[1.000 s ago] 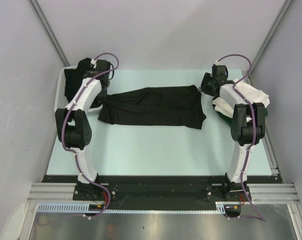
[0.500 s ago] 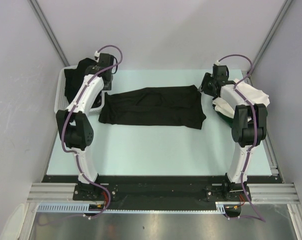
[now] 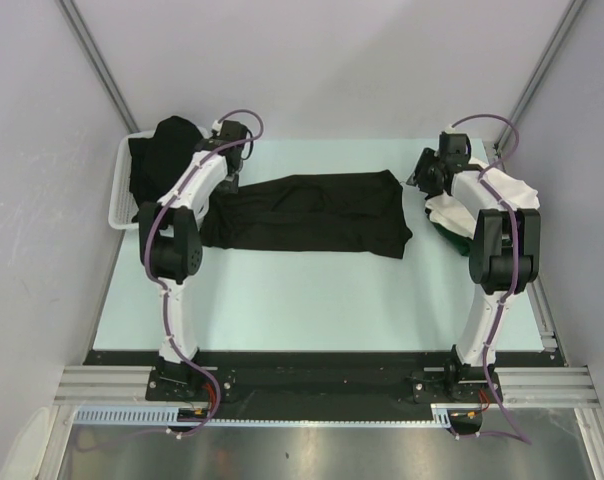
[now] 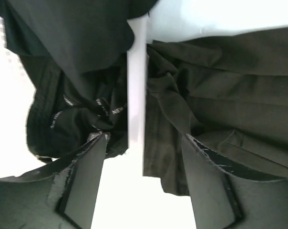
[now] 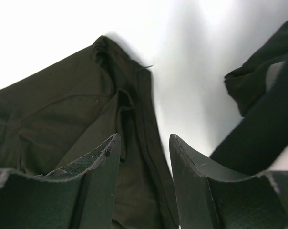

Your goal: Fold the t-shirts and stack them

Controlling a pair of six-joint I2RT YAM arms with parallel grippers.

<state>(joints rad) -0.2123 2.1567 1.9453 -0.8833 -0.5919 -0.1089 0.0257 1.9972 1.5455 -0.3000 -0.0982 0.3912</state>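
Basket risk: white slotted plastic basket (image 3: 117, 192) at upper left holds a black lettered cotton t-shirt (image 4: 82, 114). Its rim runs right between the jaws of the left claw (image 4: 144, 138), so closing here could pinch plastic or the wrong shirt.
Left claw: open, gripping nothing, over the bunched left end of the spread shirt.
Shirt: plain black cotton t-shirt (image 3: 312, 212) lies mid-frame on the pale green table (image 3: 312, 300) as a long wrinkled band; the fold looks unfinished.
Right claw (image 3: 429, 172): open and empty, at the shirt's upper right corner.
Pile risk: plain white cotton t-shirt (image 3: 444, 210) and dark green t-shirt (image 3: 454, 233) sit just beside that corner, so a loose grab could drag them along.
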